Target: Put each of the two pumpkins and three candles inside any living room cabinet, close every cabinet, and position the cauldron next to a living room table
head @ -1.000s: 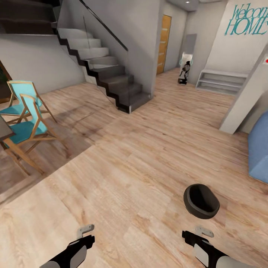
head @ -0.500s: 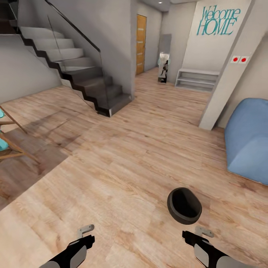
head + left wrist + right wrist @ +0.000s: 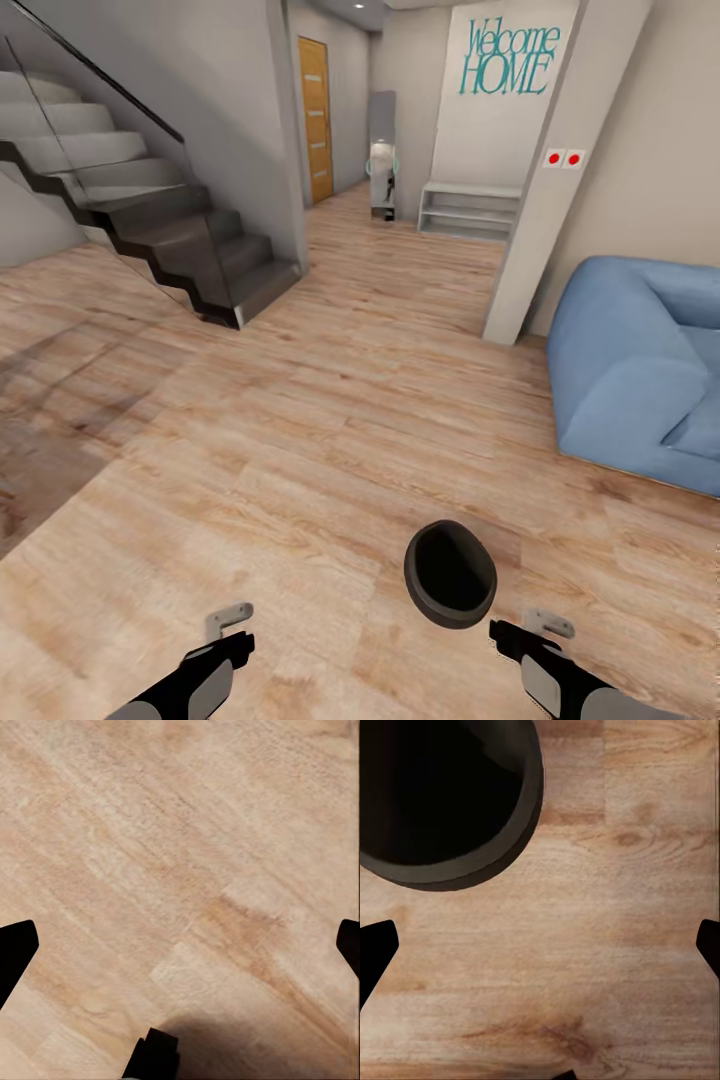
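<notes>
View has swung right since the earlier frames: chairs gone from view, blue sofa [image 3: 640, 370] now in. Cauldron [image 3: 450, 573] sits on the wood floor [image 3: 300, 450], just ahead of the right gripper [image 3: 520, 632], untouched. Both grippers splayed apart, empty; left gripper [image 3: 228, 628] over bare boards. Judgement: rigid, probably heavy, smooth belly (slippery?). Pinch the rim wall.
</notes>
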Controlling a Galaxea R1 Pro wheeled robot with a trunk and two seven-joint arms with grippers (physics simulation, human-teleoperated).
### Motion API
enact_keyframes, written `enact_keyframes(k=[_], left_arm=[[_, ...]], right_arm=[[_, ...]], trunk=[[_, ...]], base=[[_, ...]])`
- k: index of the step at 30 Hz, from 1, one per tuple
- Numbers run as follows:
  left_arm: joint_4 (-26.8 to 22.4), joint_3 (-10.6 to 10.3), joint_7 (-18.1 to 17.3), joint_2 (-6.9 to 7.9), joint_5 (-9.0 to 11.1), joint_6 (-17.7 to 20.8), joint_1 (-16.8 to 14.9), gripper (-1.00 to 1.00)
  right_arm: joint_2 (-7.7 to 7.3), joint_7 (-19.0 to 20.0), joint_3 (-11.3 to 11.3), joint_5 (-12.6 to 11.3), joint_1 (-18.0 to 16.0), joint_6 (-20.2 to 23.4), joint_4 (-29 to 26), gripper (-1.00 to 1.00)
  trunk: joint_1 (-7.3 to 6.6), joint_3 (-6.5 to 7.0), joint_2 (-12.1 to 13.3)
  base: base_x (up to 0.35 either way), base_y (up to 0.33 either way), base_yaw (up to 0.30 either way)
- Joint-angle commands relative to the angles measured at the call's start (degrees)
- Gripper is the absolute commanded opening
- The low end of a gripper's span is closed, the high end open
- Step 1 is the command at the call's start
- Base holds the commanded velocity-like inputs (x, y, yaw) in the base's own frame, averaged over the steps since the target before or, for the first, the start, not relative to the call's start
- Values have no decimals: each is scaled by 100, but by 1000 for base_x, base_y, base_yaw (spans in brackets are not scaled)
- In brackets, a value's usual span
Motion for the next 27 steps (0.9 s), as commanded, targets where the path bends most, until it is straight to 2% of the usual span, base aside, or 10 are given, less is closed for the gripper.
enact_keyframes(k=[1, 17, 27], left_arm=[[-16, -49, 40, 6, 44, 9, 0, 100], [-9, -49, 42, 9, 44, 9, 0, 100], [-8, -49, 37, 10, 43, 5, 0, 100]], right_arm=[[-3, -24, 49, -53, -2, -10, -8, 100], [3, -24, 49, -50, -4, -8, -6, 100], [3, -24, 49, -45, -4, -13, -8, 100]], trunk=[[3, -4, -2], [3, -4, -2], [3, -28, -2]], base=[[309, -174, -281], [309, -172, -281], [314, -100, -263]])
